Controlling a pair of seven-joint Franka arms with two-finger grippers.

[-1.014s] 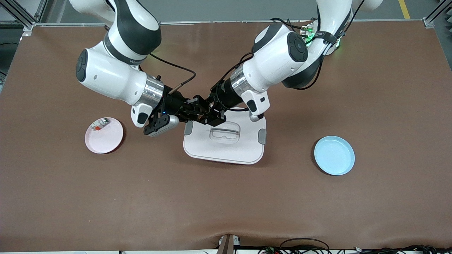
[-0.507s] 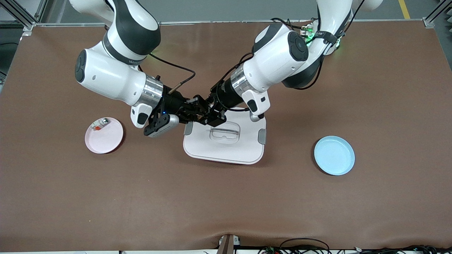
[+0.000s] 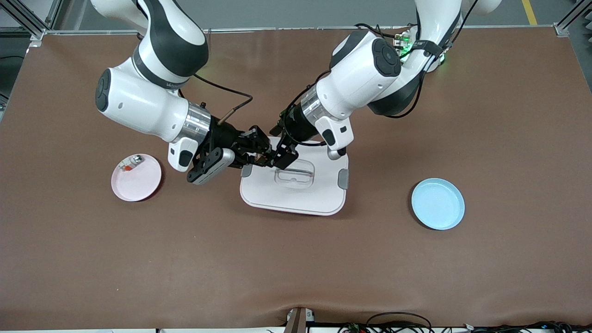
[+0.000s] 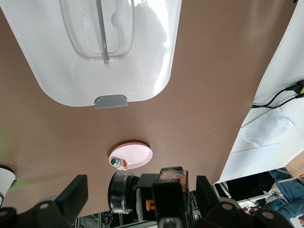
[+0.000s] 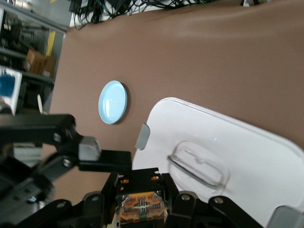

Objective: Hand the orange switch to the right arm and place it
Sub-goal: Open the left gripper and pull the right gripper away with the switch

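Jaws of right gripper (image 3: 260,158) clamp orange switch (image 5: 141,207); left gripper (image 3: 279,157) spread wide.

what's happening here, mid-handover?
Yes. The right claw is shut on the orange switch, and the left claw is open, its fingers standing either side of the switch. Both are up in the air over the edge of the white tray toward the right arm's end. The switch is not yet placed. The pink plate holds a silver-white piece.
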